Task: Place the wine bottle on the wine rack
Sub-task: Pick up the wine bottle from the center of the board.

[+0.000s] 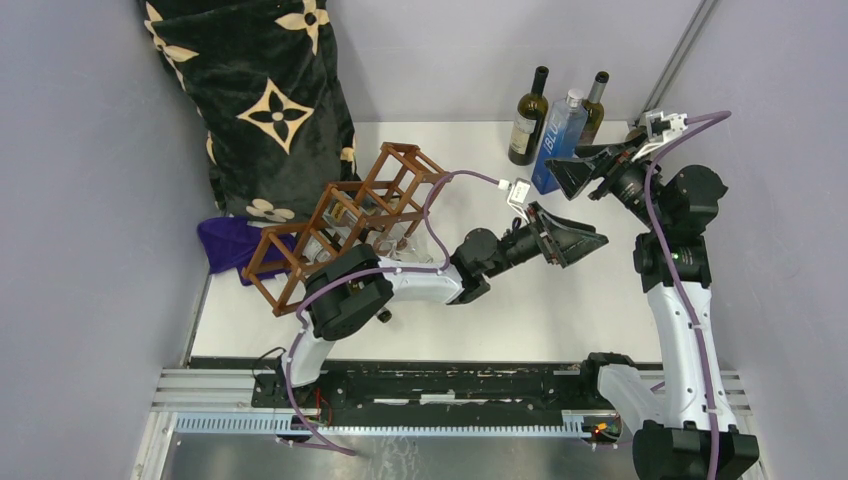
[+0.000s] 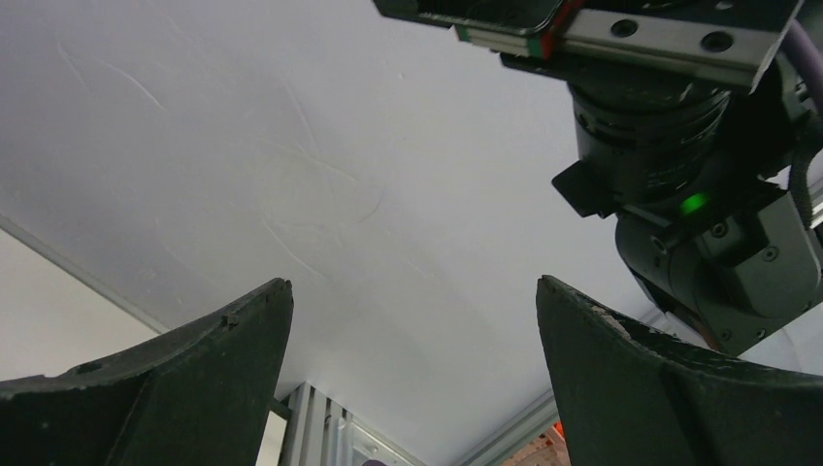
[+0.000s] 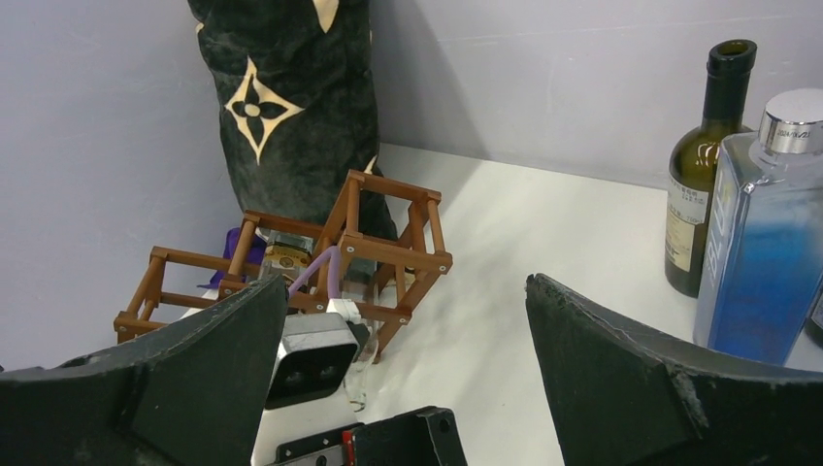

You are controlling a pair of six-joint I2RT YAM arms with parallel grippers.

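Bottle: dark green wine bottle point(image 1: 528, 125), neck open, stands upright at 1 o'clock on the table point(image 1: 560, 310).
Handling: glass, so likely heavy, stiff, slick and breakable. Grip the straight body below the shoulder, not the thin neck.
Neighbours: blue bottle point(image 1: 560, 140) just beside it at 3 o'clock, with 1 more dark bottle point(image 1: 596, 105) beyond.
Right gripper point(image 3: 407, 282): jaws wide apart, empty, near the 3 bottles.
Left gripper point(image 2: 412, 291): jaws wide apart, empty, mid-table.
Rack: wine rack point(image 1: 345, 215) at 10 o'clock, well apart from the bottle.
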